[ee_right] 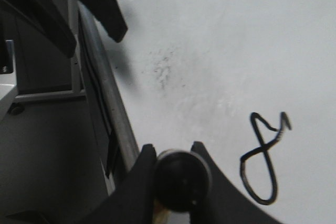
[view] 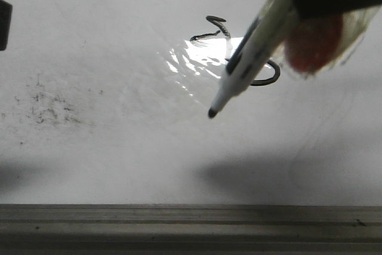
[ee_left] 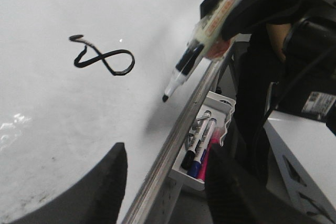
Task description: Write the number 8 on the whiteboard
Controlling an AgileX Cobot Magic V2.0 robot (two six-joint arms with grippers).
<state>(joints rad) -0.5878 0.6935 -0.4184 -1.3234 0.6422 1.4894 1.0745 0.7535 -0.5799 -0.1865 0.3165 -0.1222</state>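
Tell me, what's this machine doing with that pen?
The right arm's tool is clamped on a white marker with a black tip, holding it tilted, tip just off the large glossy white whiteboard. A thin black figure 8 is already drawn on the board. The left arm's tool is open and holds nothing, hovering near the board's grey metal ledge.

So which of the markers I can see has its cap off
The white black-banded marker held in the right gripper above the whiteboard; its dark tip is bare. The markers in the white tray beside the ledge are capped.
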